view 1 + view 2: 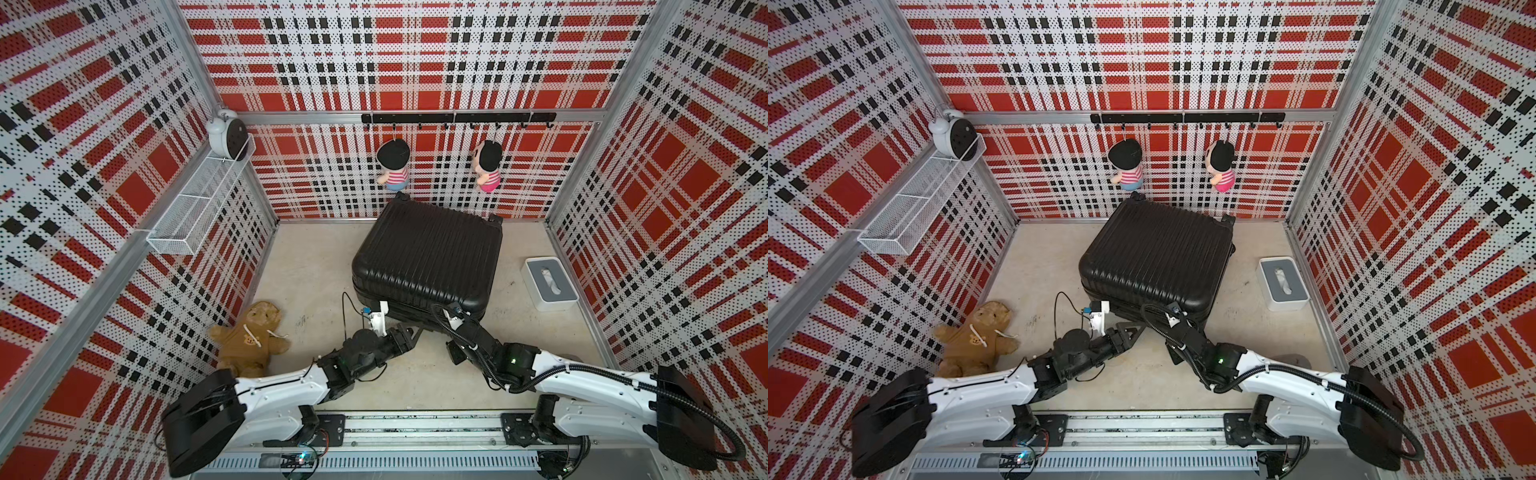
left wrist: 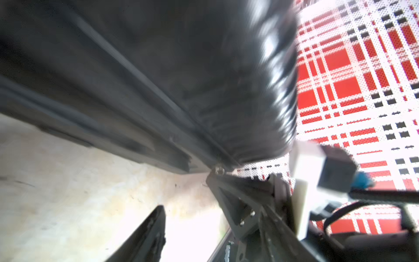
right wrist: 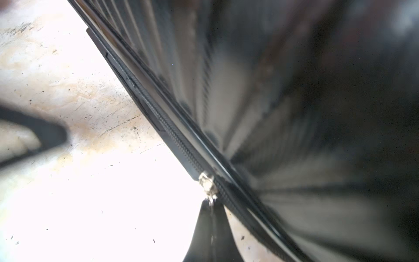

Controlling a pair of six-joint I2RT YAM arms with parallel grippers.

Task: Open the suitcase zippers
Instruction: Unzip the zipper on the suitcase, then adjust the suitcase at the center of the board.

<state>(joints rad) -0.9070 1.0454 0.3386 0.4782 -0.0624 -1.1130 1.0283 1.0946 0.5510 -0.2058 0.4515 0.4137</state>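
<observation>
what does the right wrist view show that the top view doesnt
Only the right wrist view: the zip track close up, its silver slider, and the right gripper shut with the pull between its tips.
Only a top view: the whole suitcase, the open left gripper, the tissue box, the teddy bear and the hanging dolls.
Both: the case's ribbed black shell and the pale floor.

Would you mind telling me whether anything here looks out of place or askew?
Nothing looks spilled or damaged. The suitcase lies flat but skewed on the table, and a brown teddy bear sprawls loose near its edge.
</observation>
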